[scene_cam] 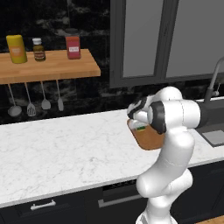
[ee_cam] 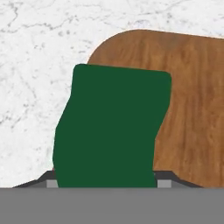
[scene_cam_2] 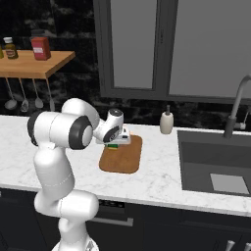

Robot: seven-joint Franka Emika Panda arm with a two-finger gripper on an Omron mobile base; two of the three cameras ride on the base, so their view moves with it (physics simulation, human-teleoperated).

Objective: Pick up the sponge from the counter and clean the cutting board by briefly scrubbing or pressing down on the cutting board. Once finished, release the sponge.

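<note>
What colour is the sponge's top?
Dark green; the sponge shows it best in the hand view.

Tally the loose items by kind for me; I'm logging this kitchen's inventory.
Shelf containers: 3
Hanging utensils: 4
Sponge: 1
Cutting board: 1
Soap dispenser: 1
Total: 10

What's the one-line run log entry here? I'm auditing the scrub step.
phase: scrubbing | gripper: shut on sponge | sponge: over cutting board near edge | counter

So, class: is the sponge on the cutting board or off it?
On it: the sponge sits over the cutting board's corner, gripper shut on it.
</note>
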